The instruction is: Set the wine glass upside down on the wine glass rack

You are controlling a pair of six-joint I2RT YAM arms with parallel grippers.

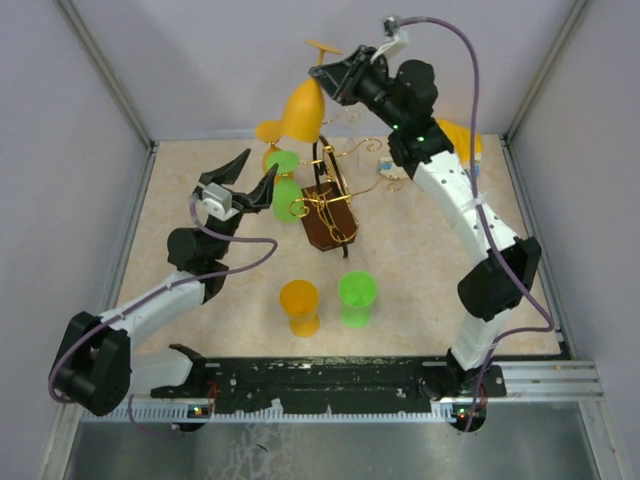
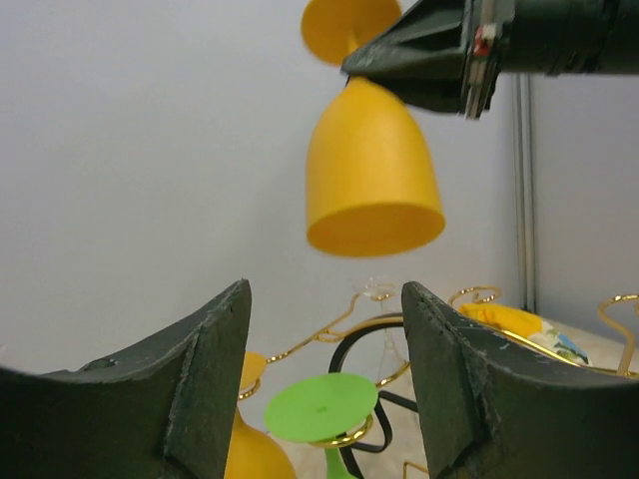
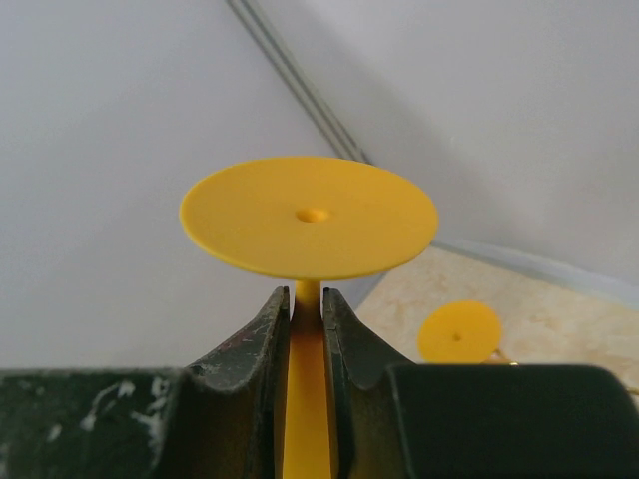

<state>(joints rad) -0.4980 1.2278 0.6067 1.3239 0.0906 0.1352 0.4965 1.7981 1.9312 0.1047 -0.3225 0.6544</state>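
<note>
The right gripper [image 1: 337,78] is squeezed tight on the thin stem of the orange plastic wine glass [image 1: 302,112]. It holds the glass upside down, high above the gold wire rack with a brown wooden base [image 1: 328,228]. The left gripper [image 1: 258,165] hangs near the rack, fingers wide apart. Next, I think, the glass must come down and its stem must slide into a free arm.

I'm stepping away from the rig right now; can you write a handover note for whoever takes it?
Right gripper: jaws shut on the stem of the orange wine glass, held upside down, higher than the wine glass rack.
Left gripper: open, empty, left of the rack.
Done: glass lifted and inverted.
Left: lower it, hook its foot on a free rack arm, release.
Front orange glass and front green glass stand on the table.
</note>
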